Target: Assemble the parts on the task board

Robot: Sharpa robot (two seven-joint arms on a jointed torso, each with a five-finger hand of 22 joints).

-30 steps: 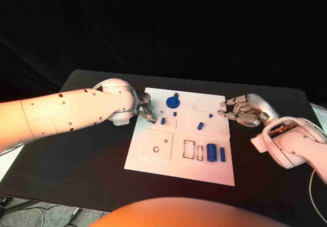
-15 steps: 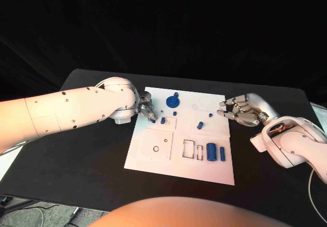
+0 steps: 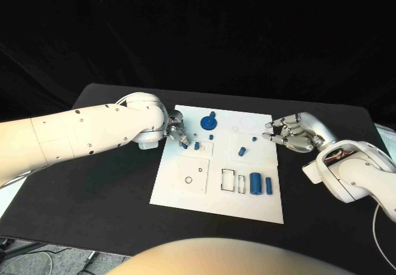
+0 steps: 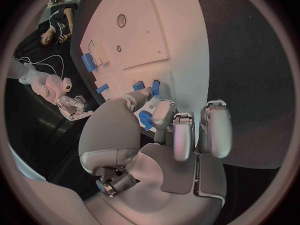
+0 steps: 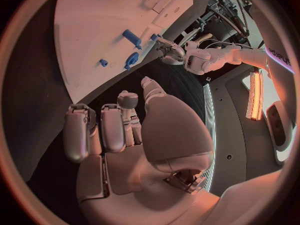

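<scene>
The white task board lies mid-table. On it are a blue gear, small blue pegs, a slanted blue piece and two blue cylinders. My left hand hangs over the board's far left part, its fingertips down right beside a small peg. Whether they grip it is hidden. The other fingers are curled in. My right hand hovers at the board's right edge, fingers curled, holding nothing.
A square plate with two holes and two rectangular slots lie on the board's near half. Black table surrounds the board on all sides.
The left forearm has swung slightly. Both hands and all the parts stay where they were.
</scene>
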